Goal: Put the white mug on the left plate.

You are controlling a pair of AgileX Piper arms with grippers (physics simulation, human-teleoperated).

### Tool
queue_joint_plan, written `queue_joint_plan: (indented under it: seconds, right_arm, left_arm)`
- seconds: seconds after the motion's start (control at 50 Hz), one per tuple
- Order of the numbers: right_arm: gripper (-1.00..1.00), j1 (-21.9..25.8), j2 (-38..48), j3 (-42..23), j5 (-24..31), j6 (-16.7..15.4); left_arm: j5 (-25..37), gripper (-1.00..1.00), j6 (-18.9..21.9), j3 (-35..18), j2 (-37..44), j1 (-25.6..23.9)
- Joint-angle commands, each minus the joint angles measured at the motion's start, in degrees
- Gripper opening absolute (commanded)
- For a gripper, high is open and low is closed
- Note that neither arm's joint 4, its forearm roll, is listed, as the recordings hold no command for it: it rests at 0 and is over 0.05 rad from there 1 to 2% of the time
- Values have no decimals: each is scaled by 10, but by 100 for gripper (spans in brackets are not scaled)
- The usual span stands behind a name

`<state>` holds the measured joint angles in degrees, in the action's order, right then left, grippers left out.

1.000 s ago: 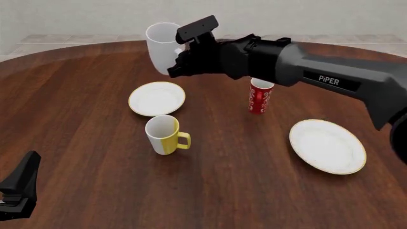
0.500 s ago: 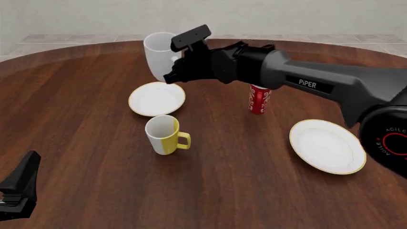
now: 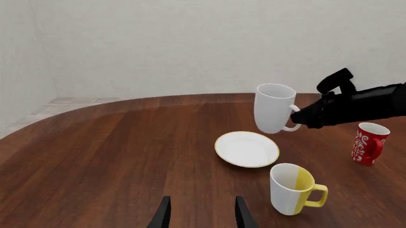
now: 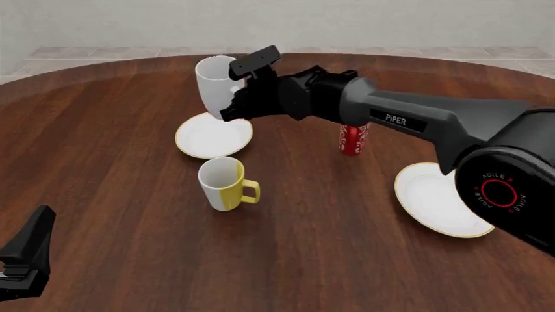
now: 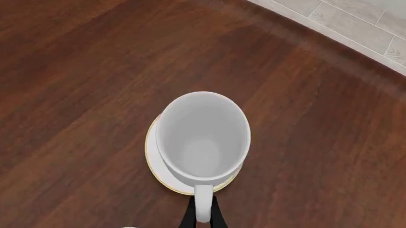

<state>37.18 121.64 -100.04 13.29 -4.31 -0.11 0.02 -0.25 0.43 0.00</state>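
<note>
The white mug (image 4: pixel 212 83) (image 3: pixel 274 108) (image 5: pixel 201 137) hangs upright in the air above the left plate (image 4: pixel 213 135) (image 3: pixel 246 148) (image 5: pixel 153 156). My right gripper (image 4: pixel 234 104) (image 3: pixel 298 115) (image 5: pixel 201 219) is shut on its loop handle. In the right wrist view the mug covers most of the plate, and only a thin rim crescent shows. My left gripper (image 3: pixel 201 214) (image 4: pixel 22 257) rests at the near left of the table, open, with nothing between its fingers.
A white-and-yellow mug (image 4: pixel 223 184) (image 3: pixel 293 188) stands just in front of the left plate. A slim red patterned cup (image 4: pixel 353 138) (image 3: pixel 368 143) stands right of it, partly behind my right arm. A larger white plate (image 4: pixel 445 199) lies at the right.
My right gripper has carried the white mug leftward and down toward me, from behind the left plate to over it. The left arm has not moved.
</note>
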Motion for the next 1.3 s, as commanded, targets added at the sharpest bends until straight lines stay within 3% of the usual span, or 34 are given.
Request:
queue_joint_plan:
  seconds: [0.02,1.3]
  right_arm:
    - [-100,0,18,-19,3,6]
    - [-100,1,117,-131,48,7]
  left_arm:
    - [0,100,0,0,0,0]
    - [0,100,0,0,0,0]
